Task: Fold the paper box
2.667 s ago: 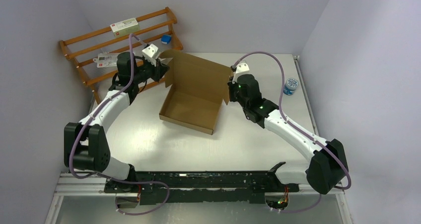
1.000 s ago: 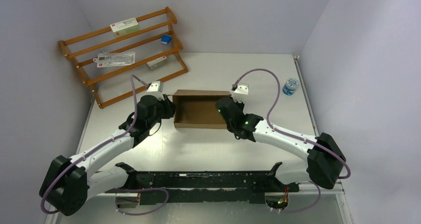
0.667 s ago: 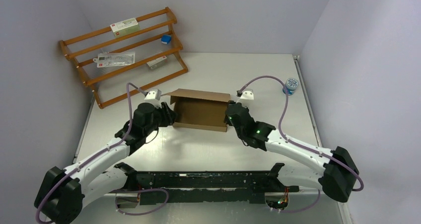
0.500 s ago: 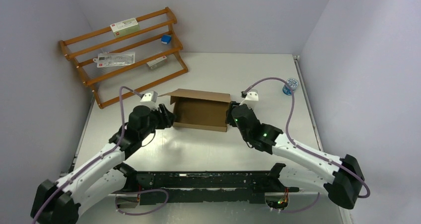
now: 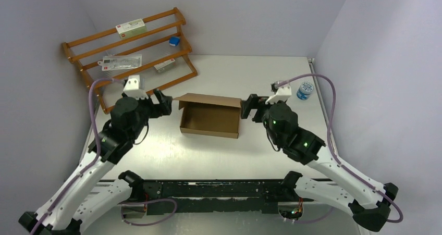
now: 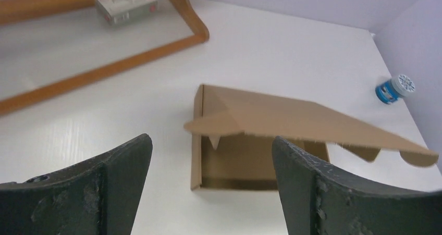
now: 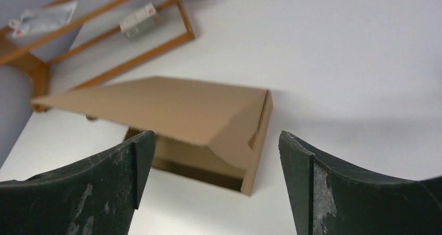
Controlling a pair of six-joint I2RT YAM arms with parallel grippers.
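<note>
The paper box (image 5: pixel 210 119) is a shallow brown cardboard tray in the middle of the table. Its lid is hinged at the far wall and stands partly raised over the tray. My left gripper (image 5: pixel 162 102) hangs open just left of the box, apart from it. My right gripper (image 5: pixel 249 108) hangs open just right of it, also apart. In the left wrist view the box (image 6: pixel 292 115) lies ahead between the spread fingers (image 6: pixel 120 172) of the gripper (image 6: pixel 211 140). The right wrist view shows the box (image 7: pixel 182 107) beyond the open gripper (image 7: pixel 217 133), with nothing between the fingers.
A wooden rack (image 5: pixel 130 52) holding small packets and a blue block leans at the back left. A blue-lidded jar (image 5: pixel 305 90) stands at the right edge, close behind my right wrist. A black rail (image 5: pixel 208 189) runs along the near edge.
Both grippers have opened, let go of the box's ends and drawn back outward and up. The lid, held upright earlier, has come partly down.
</note>
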